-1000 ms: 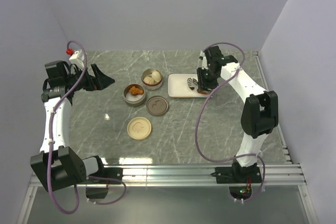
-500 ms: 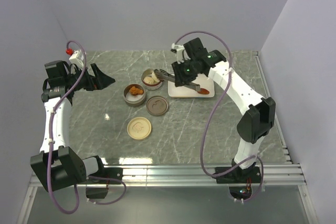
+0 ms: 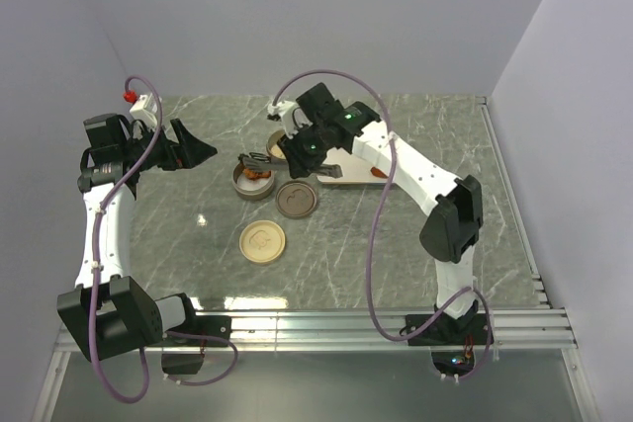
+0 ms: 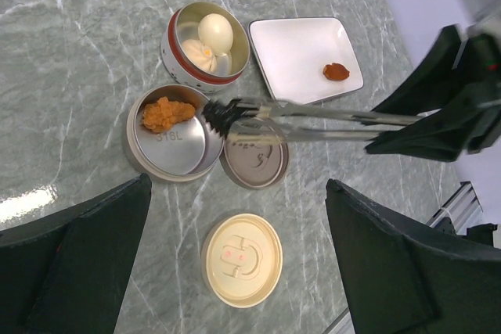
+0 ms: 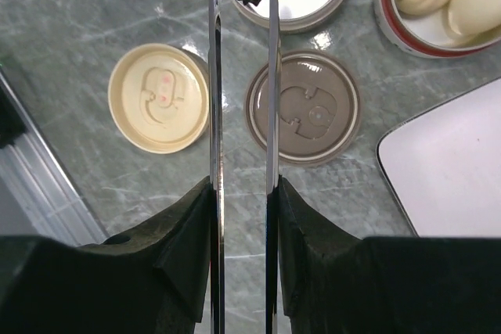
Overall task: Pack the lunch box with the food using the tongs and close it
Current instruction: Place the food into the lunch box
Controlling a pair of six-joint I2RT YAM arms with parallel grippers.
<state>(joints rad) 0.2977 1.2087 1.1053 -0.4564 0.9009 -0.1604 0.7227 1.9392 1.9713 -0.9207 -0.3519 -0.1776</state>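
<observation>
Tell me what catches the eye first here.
The right gripper clamps silver tongs whose tips pinch a black lump at the rim of the steel tin holding an orange chunk. Next to it, a red-banded tin holds two pale balls.

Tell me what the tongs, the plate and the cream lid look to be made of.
The tongs: metal, likely steel, going by the thin, mirror-bright arms. The plate: glossy white, ceramic or hard plastic; the soft sheen leaves it open. The cream lid: probably plastic, since it is matte with a moulded relief on top.
</observation>
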